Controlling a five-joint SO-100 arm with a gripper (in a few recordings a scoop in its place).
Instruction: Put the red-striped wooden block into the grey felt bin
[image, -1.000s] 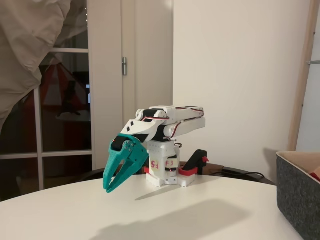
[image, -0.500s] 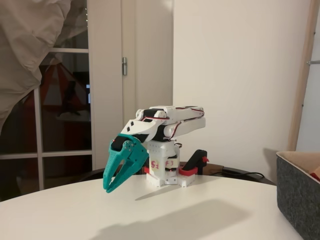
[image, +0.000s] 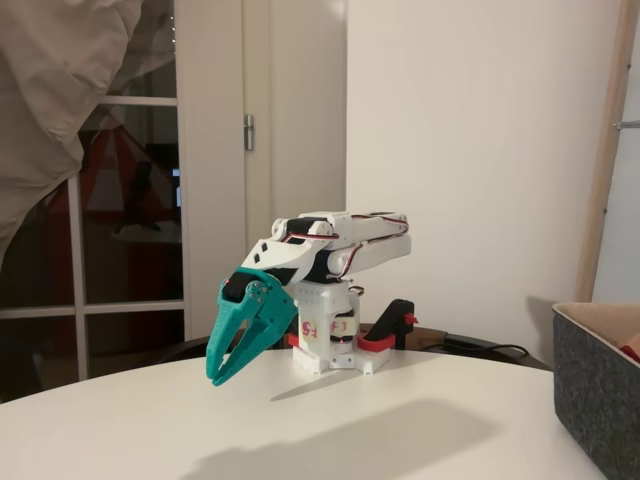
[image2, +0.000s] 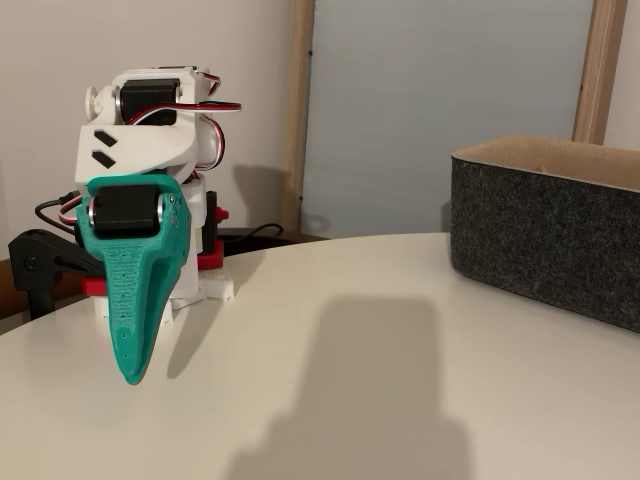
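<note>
Here, at the left of a white round table (image: 400, 420), the folded white arm's teal gripper (image: 222, 375) hangs nose-down just above the tabletop, fingertips together around nothing, while far right the grey felt bin (image2: 545, 235) shows a sliver of red inside (image: 632, 351), perhaps the red-striped wooden block.

Red markings on the white arm base (image: 322, 330), too small and blurred to read, no other text, labels or numbers legible
</note>
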